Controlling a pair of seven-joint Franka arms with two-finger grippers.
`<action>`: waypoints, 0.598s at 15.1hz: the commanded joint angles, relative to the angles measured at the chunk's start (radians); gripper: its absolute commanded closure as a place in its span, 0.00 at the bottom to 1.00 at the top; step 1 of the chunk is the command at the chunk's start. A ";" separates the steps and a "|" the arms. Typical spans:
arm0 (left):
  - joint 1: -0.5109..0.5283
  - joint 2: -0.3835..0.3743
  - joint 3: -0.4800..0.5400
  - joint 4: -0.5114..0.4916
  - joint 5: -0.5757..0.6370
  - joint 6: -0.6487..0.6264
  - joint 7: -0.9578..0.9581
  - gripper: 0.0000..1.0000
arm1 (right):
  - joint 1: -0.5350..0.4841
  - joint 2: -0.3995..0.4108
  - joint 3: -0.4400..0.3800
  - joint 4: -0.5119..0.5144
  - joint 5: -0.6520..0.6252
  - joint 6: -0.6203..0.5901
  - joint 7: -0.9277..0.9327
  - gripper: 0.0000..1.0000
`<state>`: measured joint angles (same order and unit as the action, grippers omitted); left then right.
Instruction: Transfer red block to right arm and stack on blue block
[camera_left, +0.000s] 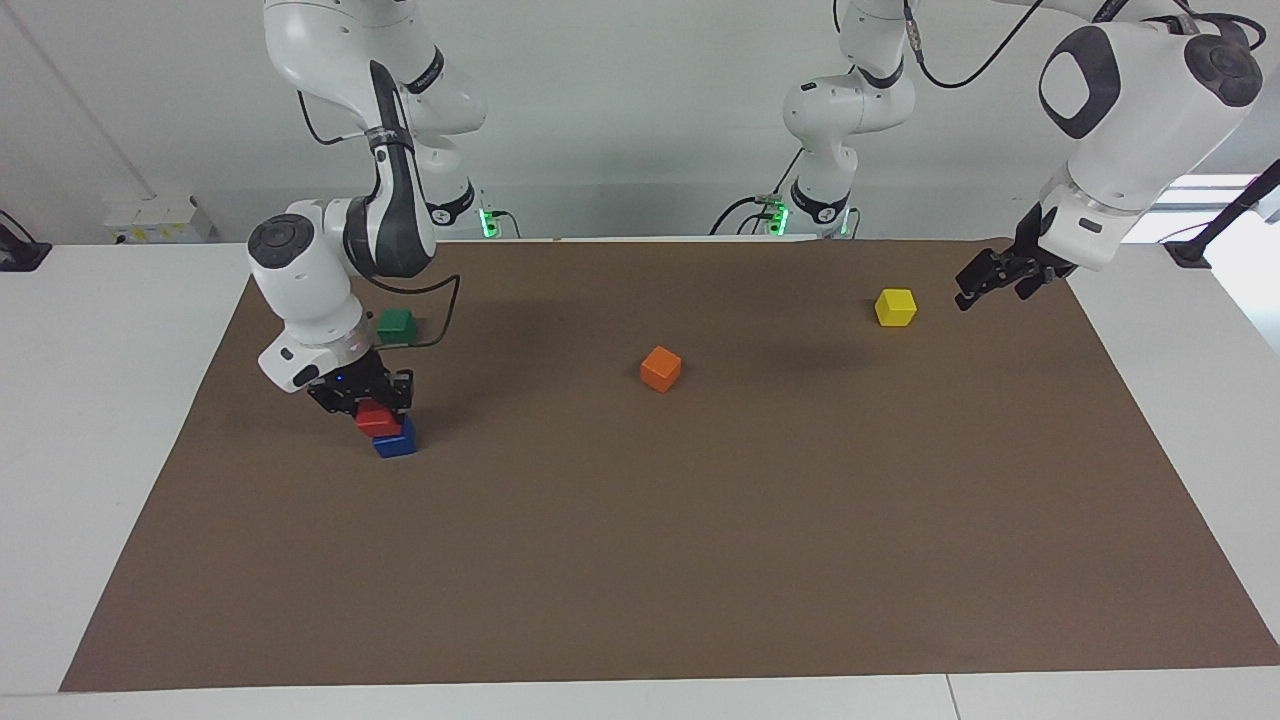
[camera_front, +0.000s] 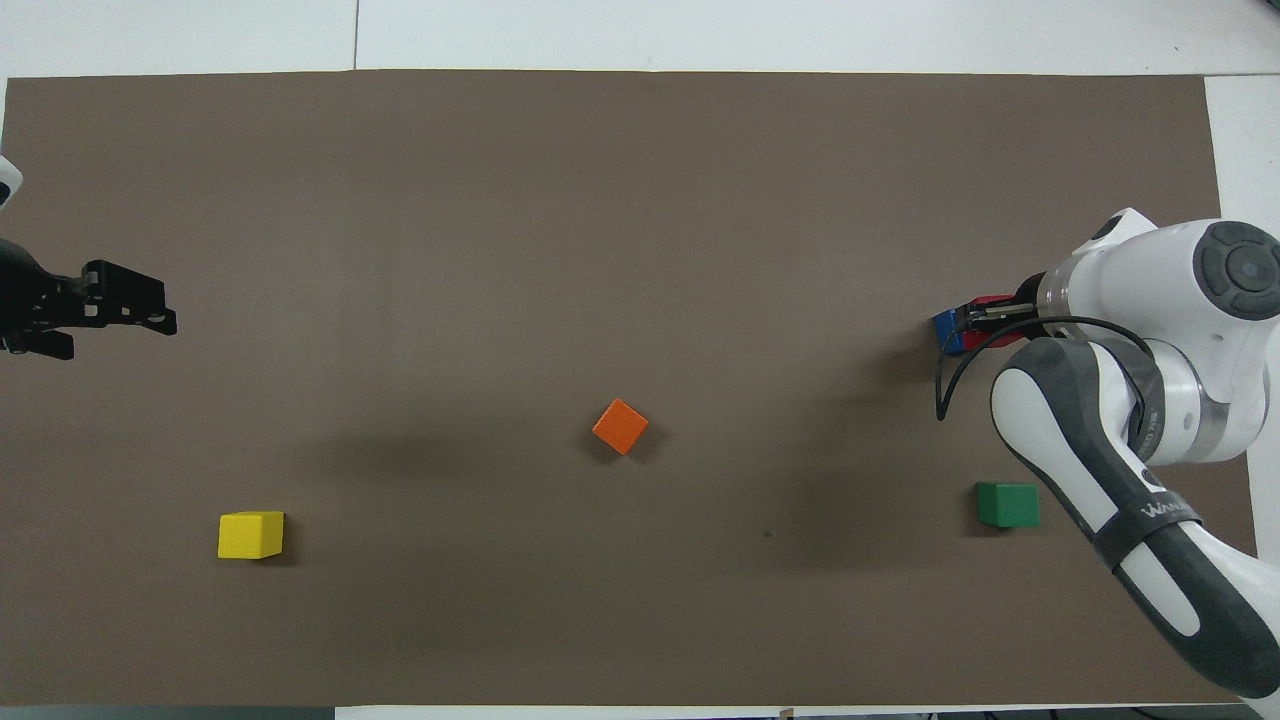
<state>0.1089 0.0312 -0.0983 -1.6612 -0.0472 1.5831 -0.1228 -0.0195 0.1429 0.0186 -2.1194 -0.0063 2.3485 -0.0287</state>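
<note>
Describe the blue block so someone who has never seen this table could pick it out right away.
Start at the brown mat and go to the right arm's end of it, where the right end effector holds the red block. The blue block sits on the mat right beneath that red one. It is the only deep blue cube; the green block lies nearer to the robots.
</note>
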 joint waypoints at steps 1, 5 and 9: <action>-0.026 0.001 0.012 0.017 0.024 -0.057 0.005 0.00 | -0.013 -0.011 0.011 -0.030 -0.024 0.048 -0.017 1.00; -0.026 -0.011 0.038 0.021 0.023 -0.048 0.008 0.00 | -0.013 -0.013 0.011 -0.037 -0.024 0.049 -0.030 1.00; -0.012 -0.027 0.040 0.015 0.021 -0.051 0.005 0.00 | -0.013 -0.013 0.011 -0.042 -0.024 0.052 -0.028 1.00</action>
<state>0.1042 0.0160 -0.0668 -1.6527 -0.0467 1.5562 -0.1227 -0.0195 0.1430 0.0187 -2.1360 -0.0064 2.3734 -0.0469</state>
